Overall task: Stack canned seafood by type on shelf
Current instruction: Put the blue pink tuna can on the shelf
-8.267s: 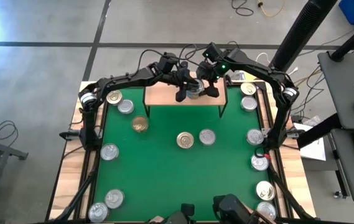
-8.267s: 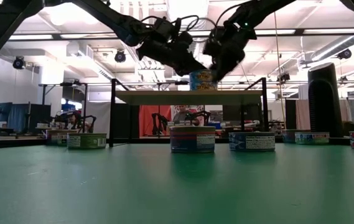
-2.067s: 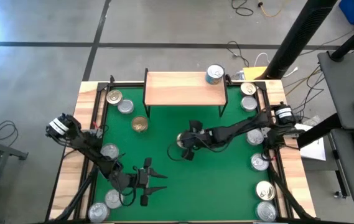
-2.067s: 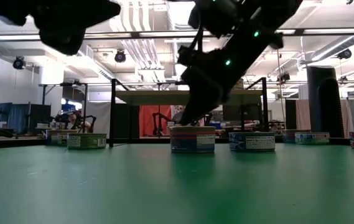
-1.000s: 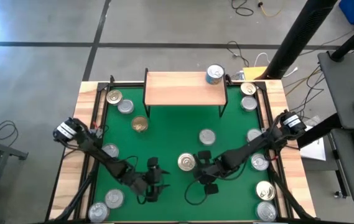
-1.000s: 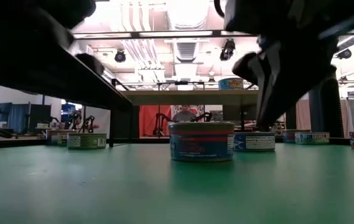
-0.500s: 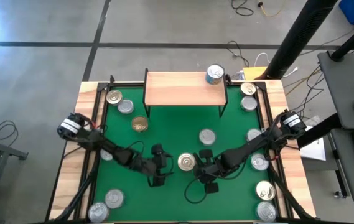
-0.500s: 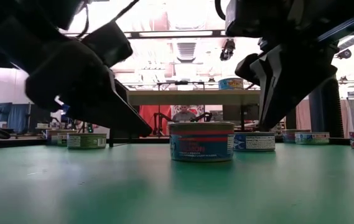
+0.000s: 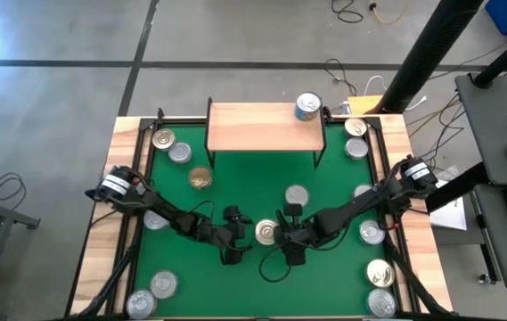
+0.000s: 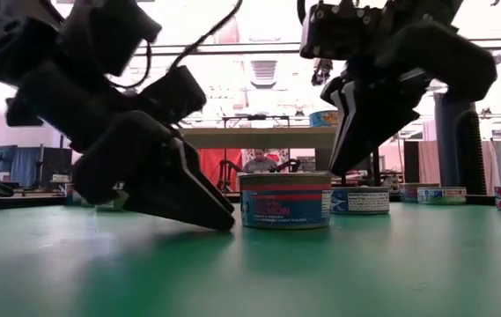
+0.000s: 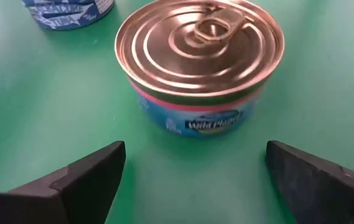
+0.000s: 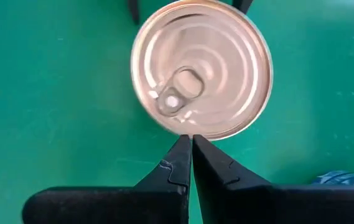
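— Trouble, going by the high view?
— Crowding. Left pincer (image 9: 241, 237) and right pincer (image 9: 283, 234) low on the green table (image 9: 235, 187), flanking one gold-topped can (image 9: 266, 233) mid-table, well short of the shelf (image 9: 253, 127). Risk of a knock between arms on closing in. Up on the shelf, just one blue can (image 9: 307, 106), at the right end. Near the right arm, a silver-topped can (image 9: 297, 195), easy to bump during the lift.

— And from the low view?
— Left pincer tips down at the table surface, just beside the gold-topped can's wall. Right pincer tip at the rim on the far side. Danger of scraping the table, or of shoving the can rather than seizing it.

— Left wrist view?
— Spread wide, one finger out to each side, the can ahead and not yet between them. If shut too early: nothing caught, or only the near edge clipped and the can tipped. Smooth, low wall; likely to slip from a shallow hold.

— Right wrist view?
— Pressed together, holding nothing, tip at the can's rim; touching or just short, cannot tell. If left there, could foul the left pincer's hold or nudge the can away. Also a chance of misfiling: pink-banded "Wild Planet" label here, shelf can's type too small to read.
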`<action>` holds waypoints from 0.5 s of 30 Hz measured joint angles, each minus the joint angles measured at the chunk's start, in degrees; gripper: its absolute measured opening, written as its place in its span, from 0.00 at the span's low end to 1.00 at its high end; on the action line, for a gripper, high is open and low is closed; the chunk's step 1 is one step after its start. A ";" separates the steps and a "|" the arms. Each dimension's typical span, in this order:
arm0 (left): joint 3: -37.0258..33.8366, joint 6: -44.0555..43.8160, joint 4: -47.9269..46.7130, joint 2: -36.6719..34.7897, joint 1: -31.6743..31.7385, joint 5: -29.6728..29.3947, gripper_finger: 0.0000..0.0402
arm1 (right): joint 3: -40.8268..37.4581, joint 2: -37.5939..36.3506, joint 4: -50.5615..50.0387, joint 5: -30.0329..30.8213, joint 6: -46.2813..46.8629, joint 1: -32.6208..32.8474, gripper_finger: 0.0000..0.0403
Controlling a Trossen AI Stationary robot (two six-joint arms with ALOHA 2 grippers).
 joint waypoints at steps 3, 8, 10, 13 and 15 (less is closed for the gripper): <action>0.54 1.83 1.46 1.10 1.20 1.43 0.93 | -0.22 0.00 -0.18 -0.02 0.26 -0.89 0.02; 0.47 2.83 2.18 1.44 2.98 5.54 0.93 | -1.38 -0.10 -0.17 -2.93 2.43 -1.56 0.02; 0.26 4.02 2.31 1.40 3.13 5.75 0.93 | -2.14 -0.01 -1.03 -5.16 2.55 -1.58 0.02; 0.30 5.39 2.50 1.46 3.63 6.83 0.93 | -3.21 0.19 0.27 -5.43 2.50 -1.61 0.02; 0.56 5.68 2.61 1.54 4.24 8.80 0.93 | -3.72 0.02 1.79 -5.34 1.87 -2.17 0.02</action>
